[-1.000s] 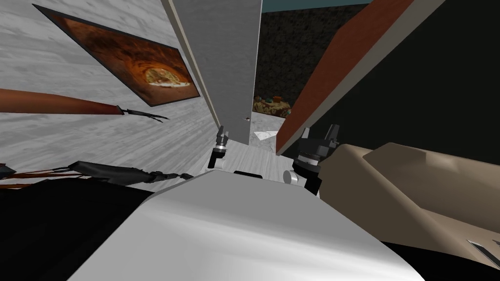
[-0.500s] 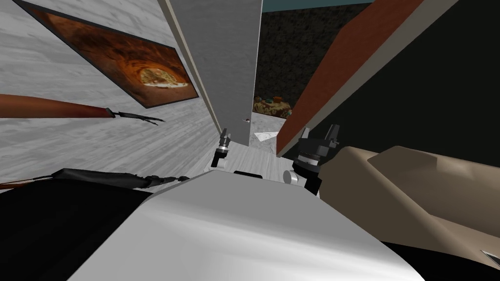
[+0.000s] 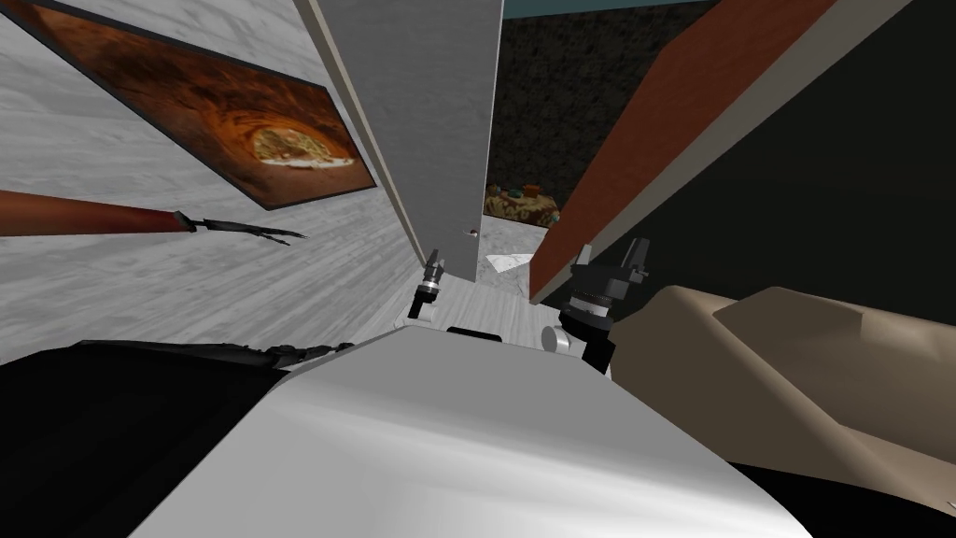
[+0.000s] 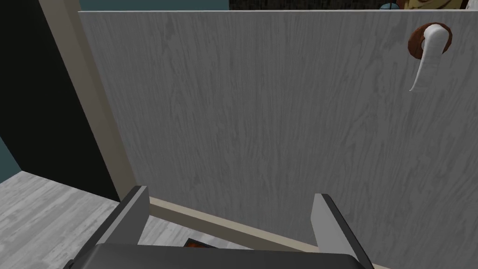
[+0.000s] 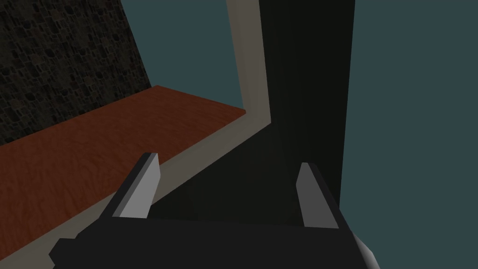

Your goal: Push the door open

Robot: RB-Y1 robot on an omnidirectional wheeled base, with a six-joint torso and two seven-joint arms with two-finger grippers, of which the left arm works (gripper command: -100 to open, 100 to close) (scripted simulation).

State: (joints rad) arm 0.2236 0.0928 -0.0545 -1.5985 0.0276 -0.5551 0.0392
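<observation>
The robot stands close to the door [image 3: 425, 112], a grey panel with wood grain at its 12 o'clock. In the head view the door's long axis runs from just past the left gripper [image 3: 433, 261] toward 12 o'clock. The door is ajar. At 1 o'clock, the gap between its free edge and a red-brown panel [image 3: 672, 121] shows a dark speckled wall [image 3: 541, 103] and a strip of pale floor.

In the left wrist view the door [image 4: 261, 121] faces the left gripper [image 4: 233, 198] at a slant. A beige frame strip [image 4: 88, 93] runs along one side of the door. A white lever handle [image 4: 427, 56] sits on a brown round plate close to the door's free edge. The lever's long axis lies across the panel, and its tip points away from that edge. The left gripper's fingers are spread wide and hold nothing. Their tips are near the panel, well apart from the handle. Whether they touch the panel cannot be told.

The right gripper [image 3: 611, 252] is at the robot's 1 o'clock, beside the lower end of the red-brown panel. In its wrist view the right gripper [image 5: 228, 163] is also spread and empty. It points past the red-brown panel [image 5: 70, 159] and a beige trim [image 5: 252, 70].

A framed orange-brown picture [image 3: 233, 121] hangs on the pale wall at 10 o'clock. A beige padded seat [image 3: 794, 374] lies at 3 to 4 o'clock.
</observation>
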